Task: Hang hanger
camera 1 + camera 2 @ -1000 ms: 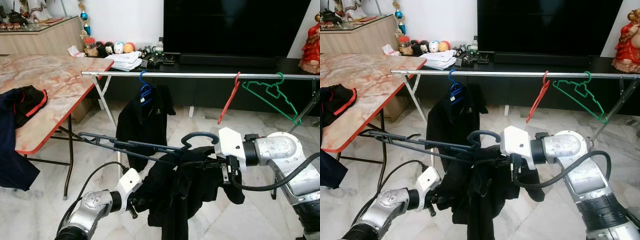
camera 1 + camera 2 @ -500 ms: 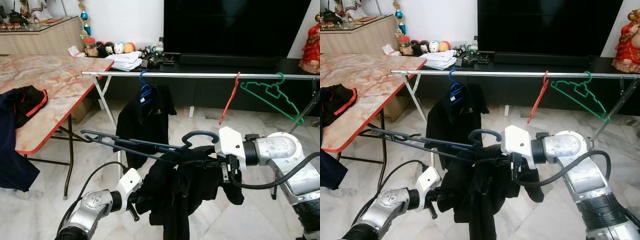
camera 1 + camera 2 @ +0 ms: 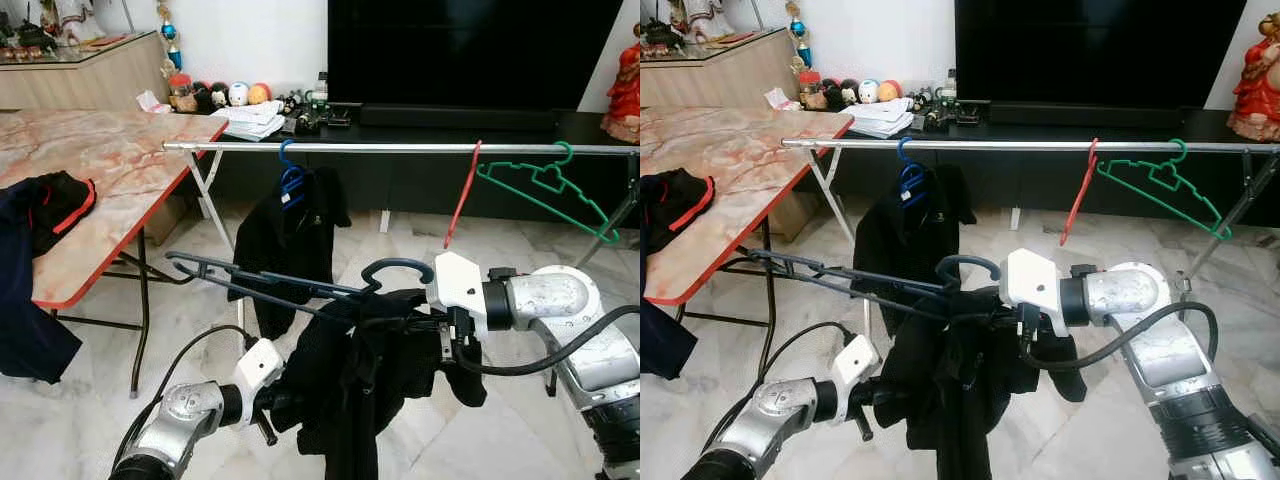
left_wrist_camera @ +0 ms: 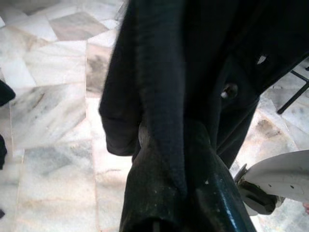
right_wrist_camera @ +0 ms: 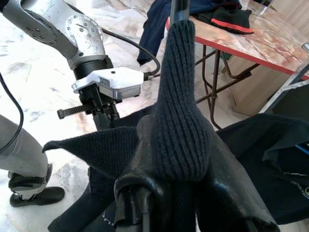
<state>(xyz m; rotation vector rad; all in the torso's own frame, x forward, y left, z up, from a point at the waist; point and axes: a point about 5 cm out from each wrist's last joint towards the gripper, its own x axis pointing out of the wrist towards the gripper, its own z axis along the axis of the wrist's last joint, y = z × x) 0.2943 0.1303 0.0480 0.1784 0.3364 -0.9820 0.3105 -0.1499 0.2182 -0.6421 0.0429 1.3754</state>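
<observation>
Left eye view: the dark plastic hanger (image 3: 300,288) carrying a limp black knit garment (image 3: 375,385) hovers below the silver clothes rail (image 3: 400,149); soft, floppy load, likely best held near the stiff hook. Right gripper (image 3: 432,325) reaches in from the right. Left wrist view: left gripper (image 4: 166,145) pinches the fabric. Right wrist view: fingers (image 5: 145,150) clamp knit cloth.

Both head eyes look forward and down at the silver clothes rail (image 3: 400,149). Each wrist camera looks close along its fingers into the black knitted garment (image 5: 179,116), below that rail.
</observation>
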